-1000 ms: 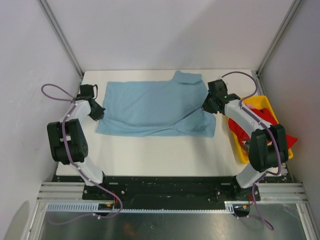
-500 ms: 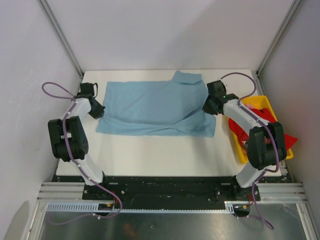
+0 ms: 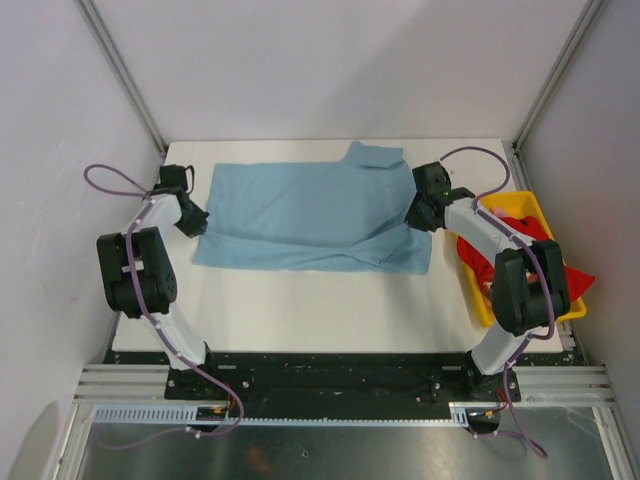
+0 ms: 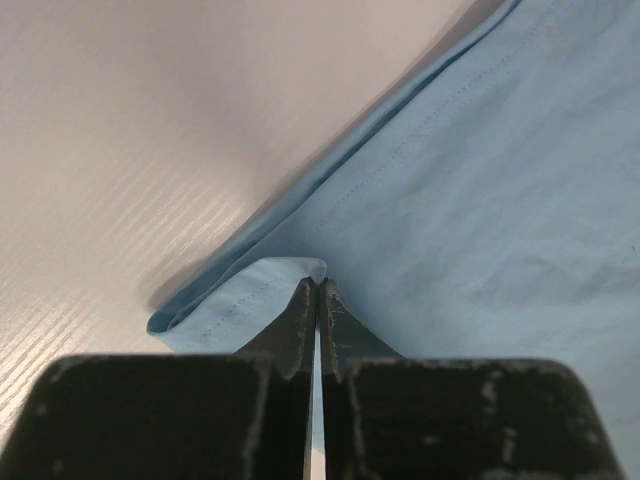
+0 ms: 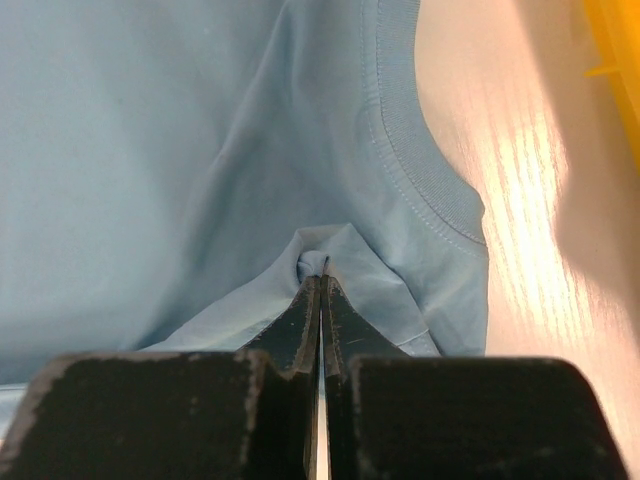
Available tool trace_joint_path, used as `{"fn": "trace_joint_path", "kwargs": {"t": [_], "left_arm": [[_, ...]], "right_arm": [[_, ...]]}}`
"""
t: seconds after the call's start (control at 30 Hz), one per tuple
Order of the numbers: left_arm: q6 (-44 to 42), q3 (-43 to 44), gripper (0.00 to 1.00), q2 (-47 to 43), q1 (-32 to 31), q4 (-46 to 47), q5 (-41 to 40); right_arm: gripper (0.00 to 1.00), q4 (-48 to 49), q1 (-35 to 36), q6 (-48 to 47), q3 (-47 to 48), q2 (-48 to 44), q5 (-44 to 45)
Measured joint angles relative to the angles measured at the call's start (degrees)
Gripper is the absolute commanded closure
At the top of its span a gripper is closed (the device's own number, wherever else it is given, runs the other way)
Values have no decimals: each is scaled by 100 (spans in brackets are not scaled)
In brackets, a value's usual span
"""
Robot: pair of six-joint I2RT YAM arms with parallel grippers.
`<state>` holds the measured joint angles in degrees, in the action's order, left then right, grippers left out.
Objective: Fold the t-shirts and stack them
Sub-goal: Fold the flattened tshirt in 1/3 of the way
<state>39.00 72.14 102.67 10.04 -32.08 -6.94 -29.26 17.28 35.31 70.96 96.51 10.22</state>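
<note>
A light blue t-shirt (image 3: pixel 310 215) lies spread across the back half of the white table, partly folded, with one sleeve sticking out at the top. My left gripper (image 3: pixel 197 227) is shut on the shirt's left edge; its tips (image 4: pixel 318 285) pinch a fold of the blue cloth (image 4: pixel 480 200). My right gripper (image 3: pixel 413 218) is shut on the shirt's right side, its tips (image 5: pixel 321 278) nipping a small bunch of cloth (image 5: pixel 200 150) near the ribbed collar (image 5: pixel 420 170). A red t-shirt (image 3: pixel 530 240) lies crumpled in the yellow bin.
The yellow bin (image 3: pixel 545 305) stands at the table's right edge, with red cloth spilling over its side. White walls and metal frame posts close in the table (image 3: pixel 320 310) on three sides. A black rail runs along the near edge.
Both grippers have sunk a little while holding the shirt. The shirt's outline has barely shifted.
</note>
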Motion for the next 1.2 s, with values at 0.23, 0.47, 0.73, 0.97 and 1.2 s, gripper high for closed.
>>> {"fn": "trace_joint_path", "kwargs": {"t": [0.23,0.47,0.73,0.97,1.2], "left_arm": [[2,13,100,61,28,-7,-31],[2,140,100,125,63,-15,-35],[2,151,100,216,63,-15,-35],[2,151,95,299,66,-11,-33],[-61,160,29,308,98,15,-20]], "right_arm": [[100,55,-48,-35,0,37,-9],[100,140,-81,-46,0,46,-17],[100,199,-116,-44,46,203,-52],[100,221,-118,-48,118,352,-63],[46,216,-125,-179,278,422,-79]]}}
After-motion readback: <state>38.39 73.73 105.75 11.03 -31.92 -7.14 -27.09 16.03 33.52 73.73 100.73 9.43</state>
